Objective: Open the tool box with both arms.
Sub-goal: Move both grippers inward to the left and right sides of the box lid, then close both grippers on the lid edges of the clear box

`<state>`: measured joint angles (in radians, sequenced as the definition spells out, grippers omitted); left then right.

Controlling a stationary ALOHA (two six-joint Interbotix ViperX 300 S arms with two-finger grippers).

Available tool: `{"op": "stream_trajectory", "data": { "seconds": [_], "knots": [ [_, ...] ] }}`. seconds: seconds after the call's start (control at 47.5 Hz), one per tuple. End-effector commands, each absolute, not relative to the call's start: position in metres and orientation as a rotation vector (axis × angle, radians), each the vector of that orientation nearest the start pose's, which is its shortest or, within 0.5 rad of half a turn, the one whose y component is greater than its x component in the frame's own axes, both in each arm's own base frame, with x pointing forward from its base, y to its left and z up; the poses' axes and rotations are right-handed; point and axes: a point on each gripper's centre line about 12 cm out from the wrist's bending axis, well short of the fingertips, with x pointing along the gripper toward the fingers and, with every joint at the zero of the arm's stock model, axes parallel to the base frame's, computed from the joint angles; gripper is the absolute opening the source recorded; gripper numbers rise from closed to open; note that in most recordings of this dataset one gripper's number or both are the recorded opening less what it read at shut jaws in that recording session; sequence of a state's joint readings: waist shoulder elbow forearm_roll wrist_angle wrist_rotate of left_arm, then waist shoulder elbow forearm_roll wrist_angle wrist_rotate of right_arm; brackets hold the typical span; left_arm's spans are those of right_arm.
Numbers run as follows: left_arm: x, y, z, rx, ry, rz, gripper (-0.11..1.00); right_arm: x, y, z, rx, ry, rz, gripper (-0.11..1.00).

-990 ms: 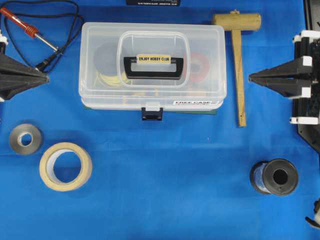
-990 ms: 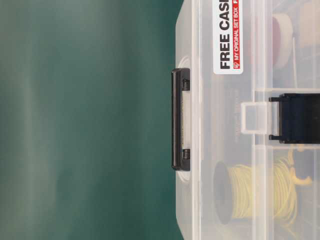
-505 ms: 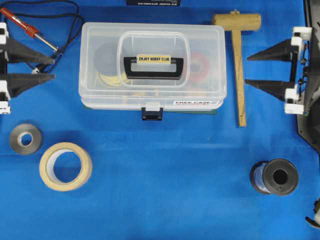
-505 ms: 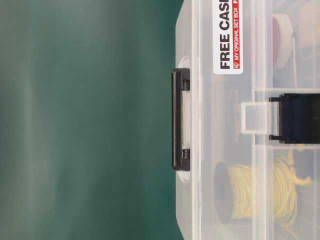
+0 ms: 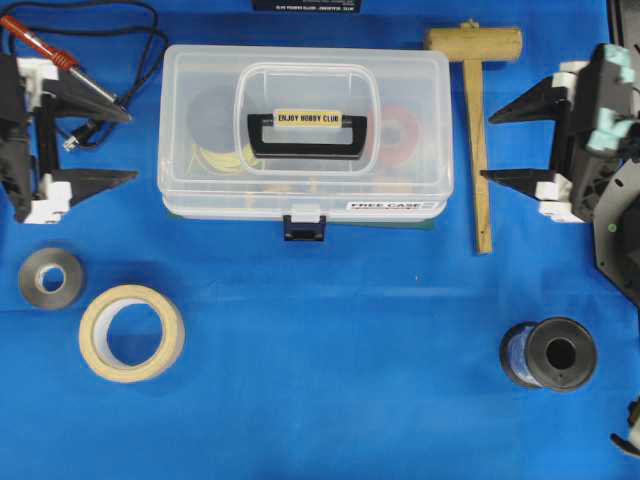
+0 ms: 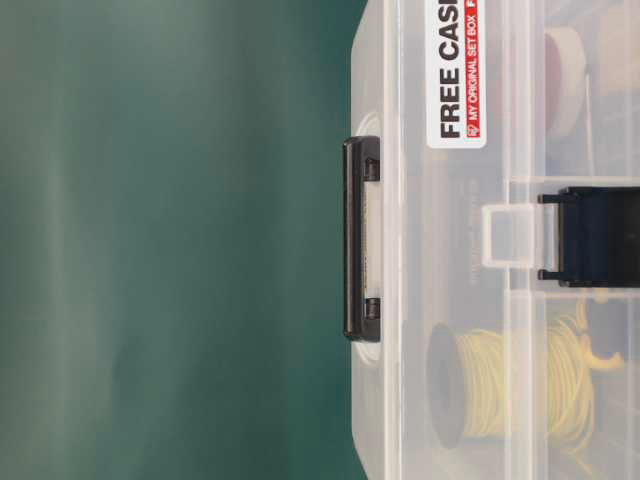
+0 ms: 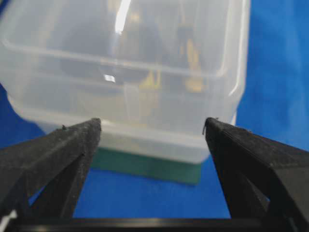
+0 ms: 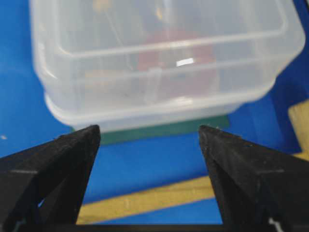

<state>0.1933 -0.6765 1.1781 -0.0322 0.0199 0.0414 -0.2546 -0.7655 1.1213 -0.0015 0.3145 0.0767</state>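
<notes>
The clear tool box (image 5: 305, 130) stands shut at the back middle of the blue cloth, with its black handle (image 5: 307, 133) flat on the lid and its black front latch (image 5: 304, 226) closed. It also shows in the table-level view (image 6: 480, 240), the left wrist view (image 7: 130, 63) and the right wrist view (image 8: 159, 58). My left gripper (image 5: 127, 145) is open and empty, just left of the box's left end. My right gripper (image 5: 487, 146) is open and empty, right of the box's right end, above the mallet handle.
A wooden mallet (image 5: 477, 110) lies between the box and my right gripper. A soldering iron with black cord (image 5: 60, 60) lies at the back left. A grey ring (image 5: 50, 277), a masking tape roll (image 5: 131, 332) and a dark spool (image 5: 549, 353) lie in front.
Both grippers have opened from shut to wide open and moved inward toward the ends of the box. The box has not moved.
</notes>
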Motion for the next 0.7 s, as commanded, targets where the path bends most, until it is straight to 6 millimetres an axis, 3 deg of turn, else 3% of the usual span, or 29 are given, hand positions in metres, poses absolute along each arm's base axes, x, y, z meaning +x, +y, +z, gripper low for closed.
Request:
{"op": "stream_trajectory", "data": {
  "seconds": [0.0, 0.4, 0.674],
  "knots": [
    [0.231, 0.046, 0.198, -0.044, 0.519, 0.19, 0.91, 0.211, -0.059, 0.209, 0.155, 0.659, -0.286, 0.81],
    [0.261, 0.052, 0.181, -0.042, 0.555, 0.191, 0.91, 0.241, -0.068, 0.195, 0.117, 0.677, -0.277, 0.81],
    [0.264, 0.053, 0.181, -0.031, 0.556, 0.188, 0.91, 0.25, -0.07, 0.197, 0.115, 0.652, -0.276, 0.81]
  ]
}}
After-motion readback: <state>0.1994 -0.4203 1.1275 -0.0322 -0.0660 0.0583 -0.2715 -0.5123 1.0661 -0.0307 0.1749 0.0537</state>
